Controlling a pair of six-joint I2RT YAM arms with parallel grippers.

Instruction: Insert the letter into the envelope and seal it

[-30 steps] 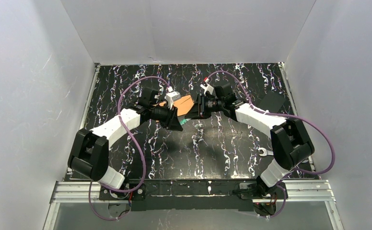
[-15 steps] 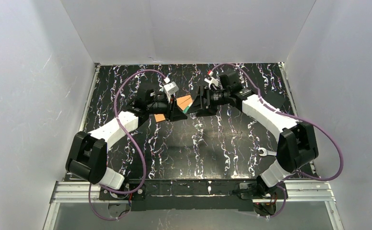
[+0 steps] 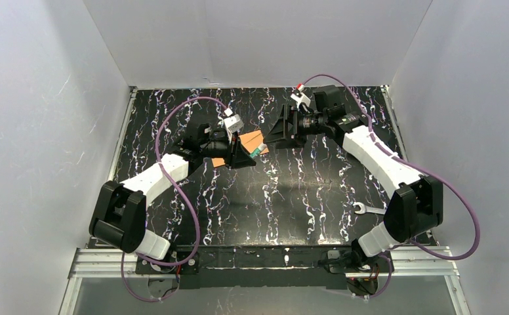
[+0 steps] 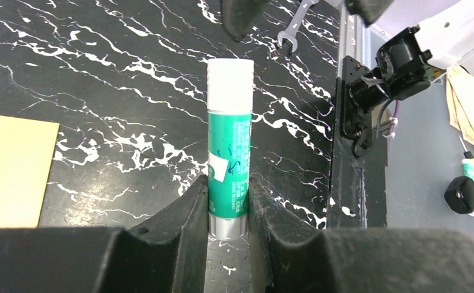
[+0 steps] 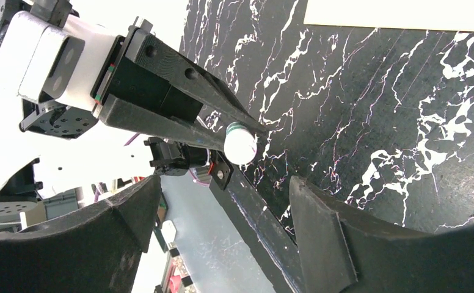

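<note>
The orange-brown envelope [image 3: 252, 138] lies flat on the black marbled table, partly under my left arm; its corner [image 4: 11, 174] shows at the left of the left wrist view. The letter does not show in any view. My left gripper [image 4: 228, 183] is shut on a green glue stick [image 4: 229, 146] with a white cap, held near its silver base, pointing at the right arm. My right gripper [image 5: 222, 189] stands open and empty, a short way off from the cap [image 5: 240, 145]. From above, the left gripper [image 3: 248, 156] and right gripper [image 3: 273, 136] face each other over the envelope.
A small wrench [image 3: 363, 209] lies on the table near the right arm's base, also visible from the left wrist [image 4: 295, 27]. White walls close in the table on three sides. A metal rail runs along the near edge.
My right gripper has opened, let go of the glue stick's cap end and drawn back to the right. The left gripper still holds the stick and has risen slightly.
</note>
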